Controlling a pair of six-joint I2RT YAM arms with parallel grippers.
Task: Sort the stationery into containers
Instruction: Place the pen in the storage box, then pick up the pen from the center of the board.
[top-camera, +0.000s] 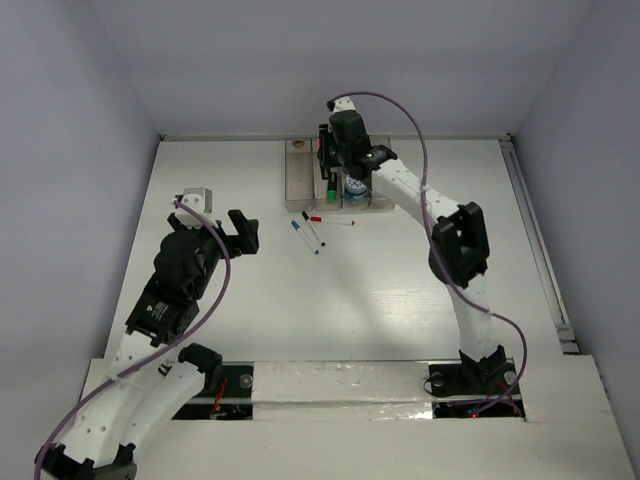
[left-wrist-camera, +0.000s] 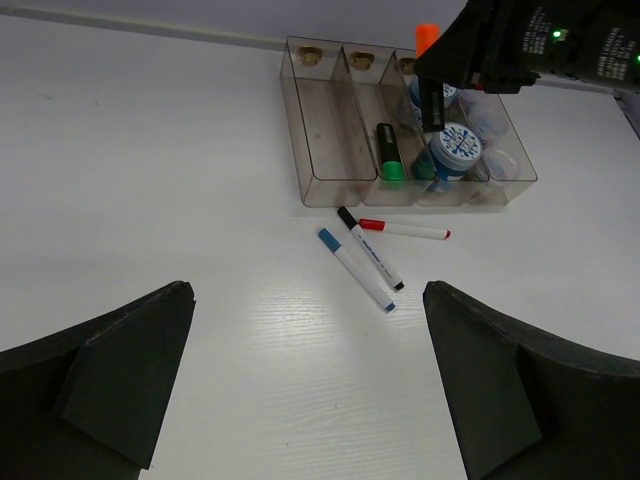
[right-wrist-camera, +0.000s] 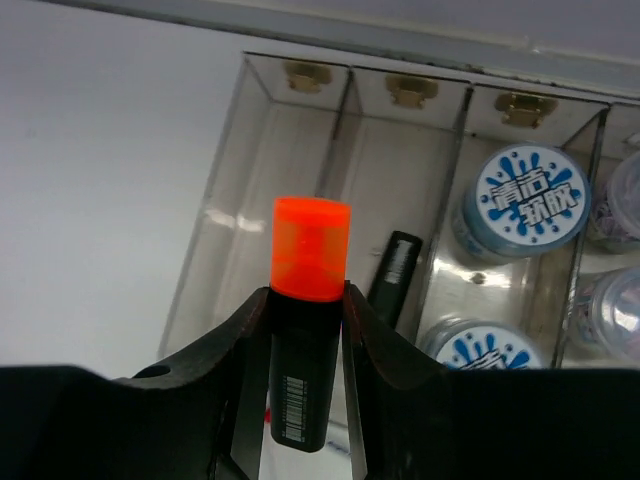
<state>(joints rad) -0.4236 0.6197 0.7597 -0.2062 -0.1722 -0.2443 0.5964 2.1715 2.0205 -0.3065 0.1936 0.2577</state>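
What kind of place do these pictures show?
Probably a robotics lab test cell: two robot arms bolted to a white table inside plain walls, with a clear tray and pens laid out; the right claw holds an orange highlighter.

orange-capped black highlighter (right-wrist-camera: 308, 340); green-capped highlighter (left-wrist-camera: 388, 152); blue-white patterned tub lids (right-wrist-camera: 531, 192); beige-tinted tray (left-wrist-camera: 325, 130).

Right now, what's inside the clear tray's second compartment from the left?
Only a green-capped black highlighter. From the right wrist, the right gripper holding the orange-capped highlighter covers its cap.

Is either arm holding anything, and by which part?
The right pincer clamps the orange highlighter by its black body; the left pincer holds nothing.
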